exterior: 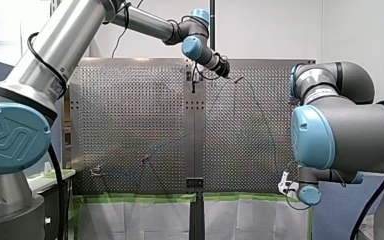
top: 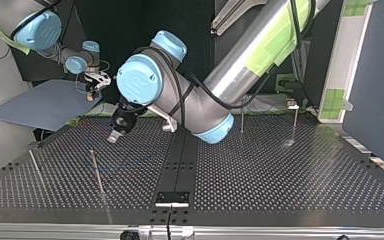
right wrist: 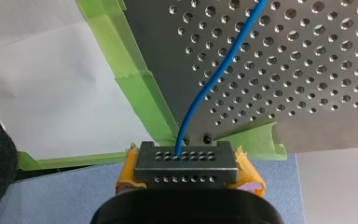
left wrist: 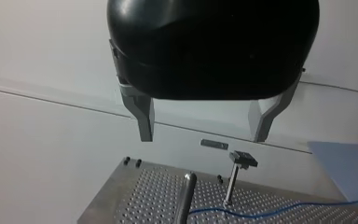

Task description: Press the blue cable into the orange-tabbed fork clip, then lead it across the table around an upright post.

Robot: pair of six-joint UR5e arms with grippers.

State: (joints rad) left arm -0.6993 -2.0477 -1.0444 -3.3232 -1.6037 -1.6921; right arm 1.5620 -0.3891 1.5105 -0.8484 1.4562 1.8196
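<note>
Cable, look: the blue cable point(right wrist: 216, 74) is one thin, smooth strand that bends in soft waves over the perforated steel tabletop point(right wrist: 307, 56).
Cable, place: in the right wrist view it rises from my right gripper point(right wrist: 185, 154), crosses the tabletop's taped corner and runs on over the holes. In the left wrist view a stretch lies flat near another tabletop edge. It passes the foot of a T-headed stem point(left wrist: 235, 179) and reaches a round-topped post point(left wrist: 186, 196).
Clip: I cannot tell from any view which fitting has the orange tab.
Right gripper: pressed together on the cable, which comes out from between its dark, hole-dotted finger blocks. Yellow pads point(right wrist: 247, 170) bulge at both sides. It sits just off the tabletop's corner, above a blue-grey board point(right wrist: 56, 196).
Left gripper: my left gripper point(left wrist: 204, 128) is black, with its metal fingers point(left wrist: 143, 116) spread wide. Nothing is between them and they touch nothing. It hangs raised above the tabletop.
Ahead of the left gripper: the post and the stem stand near each other, below the fingers and close to the tabletop's edge.
Around: green tape point(right wrist: 137, 88) lines the tabletop edge by the right gripper, with a white sheet point(right wrist: 51, 84) beyond it. In the top view a slender rod point(top: 98, 172) leans up from the tabletop, close beside my left gripper.
</note>
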